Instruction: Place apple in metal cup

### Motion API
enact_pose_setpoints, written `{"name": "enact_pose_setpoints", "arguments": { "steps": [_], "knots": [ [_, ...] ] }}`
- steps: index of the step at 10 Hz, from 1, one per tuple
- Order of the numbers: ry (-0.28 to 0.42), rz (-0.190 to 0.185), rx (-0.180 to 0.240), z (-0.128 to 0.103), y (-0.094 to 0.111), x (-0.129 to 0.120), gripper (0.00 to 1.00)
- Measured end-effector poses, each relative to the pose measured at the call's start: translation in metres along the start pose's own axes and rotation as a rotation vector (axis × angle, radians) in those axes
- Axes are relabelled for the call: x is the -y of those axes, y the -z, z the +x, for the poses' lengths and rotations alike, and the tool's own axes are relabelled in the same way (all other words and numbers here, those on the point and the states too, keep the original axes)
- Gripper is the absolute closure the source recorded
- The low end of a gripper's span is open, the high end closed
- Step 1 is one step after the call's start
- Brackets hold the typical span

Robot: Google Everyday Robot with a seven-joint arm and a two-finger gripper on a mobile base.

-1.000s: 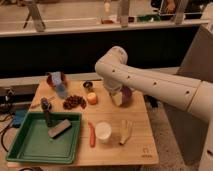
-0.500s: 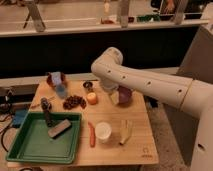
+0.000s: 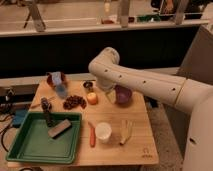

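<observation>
The apple point(image 3: 92, 98), small, round and orange-yellow, sits on the wooden table point(image 3: 135, 150) at mid-back. The metal cup point(image 3: 88, 85), short and dark, stands just behind it, slightly left. My white arm reaches in from the right and bends down over the back of the table. The gripper point(image 3: 109, 96) hangs high between the apple and the purple bowl point(image 3: 123, 95), just right of the apple. It is mostly hidden by the wrist.
A white cup point(image 3: 103, 132) and a carrot point(image 3: 92, 135) lie at front centre, with a pale peeled item point(image 3: 125, 131) to their right. A green tray point(image 3: 30, 145) with a dark tool is at front left. Dark grapes point(image 3: 74, 102) and a blue cup point(image 3: 61, 90) are left of the apple.
The arm's elbow has swung left and the wrist has come down nearer the apple. The apple and the metal cup have not moved.
</observation>
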Motion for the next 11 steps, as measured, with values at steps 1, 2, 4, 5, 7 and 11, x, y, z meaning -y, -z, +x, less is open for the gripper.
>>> {"name": "enact_pose_setpoints", "arguments": {
  "steps": [1,2,4,5,7,11],
  "knots": [
    [0.012,0.003,0.006,-0.004,-0.002,0.006,0.20],
    [0.026,0.008,0.014,-0.008,-0.004,0.011,0.20],
    [0.041,0.012,0.023,-0.004,-0.010,0.015,0.20],
    [0.051,0.015,0.030,-0.006,-0.012,0.019,0.20],
    [0.069,0.021,0.048,-0.008,-0.017,0.026,0.20],
    [-0.216,0.055,0.160,0.024,-0.025,0.016,0.20]
  ]
}}
